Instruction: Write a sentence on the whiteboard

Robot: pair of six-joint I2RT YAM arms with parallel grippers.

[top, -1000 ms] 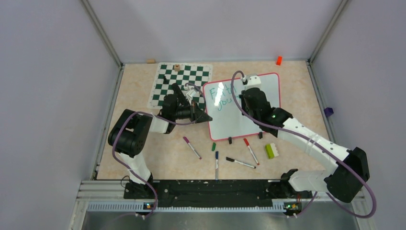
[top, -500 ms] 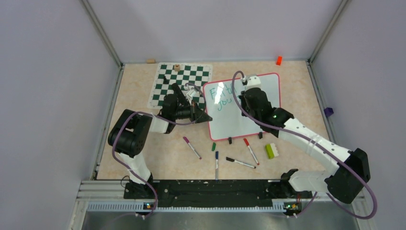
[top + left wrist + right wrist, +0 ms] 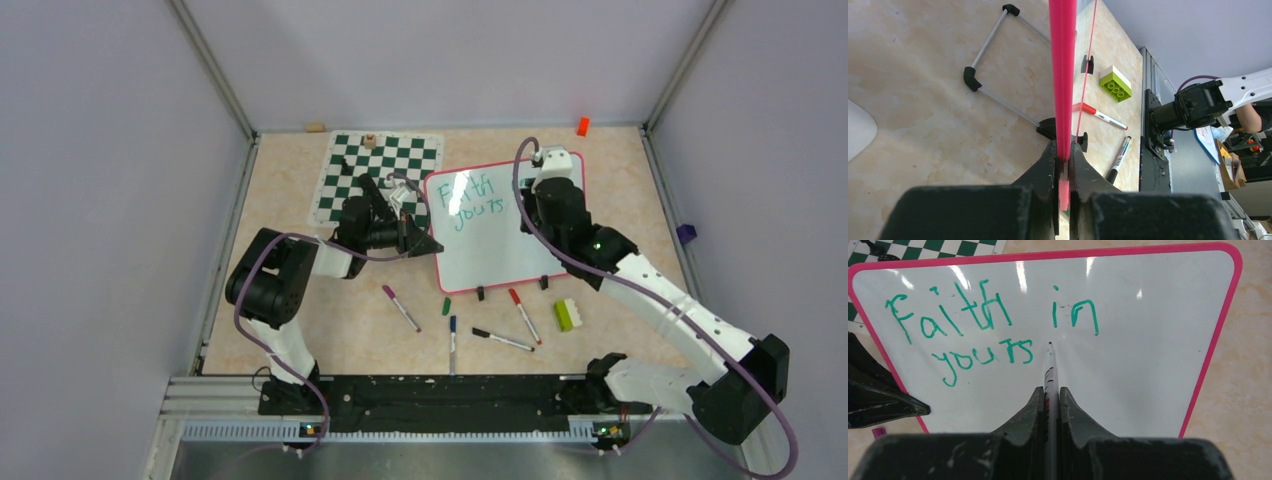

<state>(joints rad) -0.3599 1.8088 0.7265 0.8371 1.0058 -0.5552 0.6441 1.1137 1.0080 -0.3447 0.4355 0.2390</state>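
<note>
- Our right claw [image 3: 1050,392] has shifted rightward; the sentence [image 3: 983,325] now reads "faith in yours".
- It pinches a marker [image 3: 1050,365], tip just after "yours".
- Our left claw [image 3: 1063,155] clamps the pink frame of the whiteboard [image 3: 1148,350] on the desk [image 3: 300,330].

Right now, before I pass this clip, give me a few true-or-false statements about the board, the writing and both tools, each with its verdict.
1. The left tool is shut on the pink frame of the whiteboard. True.
2. The right tool is open and empty. False: it is shut on a marker, whose tip points at the board just after the second line.
3. The sentence shows two lines. True: "faith in" above "yours".
4. The writing is red. False: it is teal-green.
5. The lime brick lies on the chess mat. False: it lies on the table, in front of the board.
</note>
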